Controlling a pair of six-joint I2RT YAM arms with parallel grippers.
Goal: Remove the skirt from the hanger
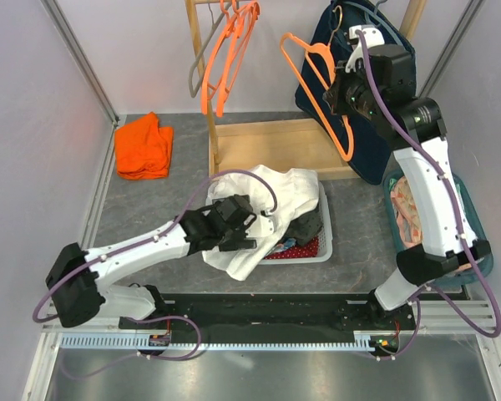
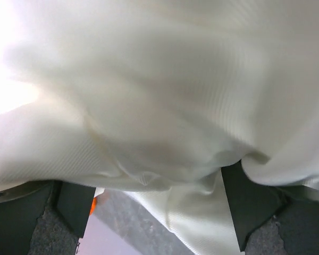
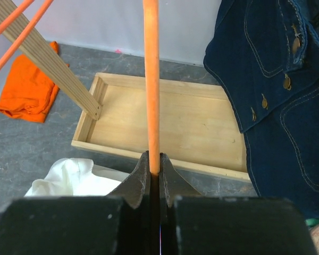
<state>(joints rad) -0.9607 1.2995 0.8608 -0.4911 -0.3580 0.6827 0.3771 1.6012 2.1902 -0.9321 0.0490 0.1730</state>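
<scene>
The white skirt (image 1: 275,196) lies heaped on the white basket (image 1: 324,244) at the table's middle, one fold hanging over the near rim. My left gripper (image 1: 255,224) is at that fold; in the left wrist view its gripper (image 2: 159,212) has the jaws wide apart with the skirt (image 2: 165,95) draped over and between them. My right gripper (image 1: 341,88) is raised at the back right and shut on a bare orange hanger (image 1: 317,83). In the right wrist view the hanger's bar (image 3: 151,79) runs up from the closed gripper (image 3: 154,164).
A wooden tray (image 1: 275,146) lies behind the basket. A wooden rack with several orange hangers (image 1: 230,50) stands at the back. A denim jacket (image 1: 367,134) hangs at the back right. Folded orange cloth (image 1: 142,146) lies back left. A teal bin (image 1: 476,225) of clothes sits right.
</scene>
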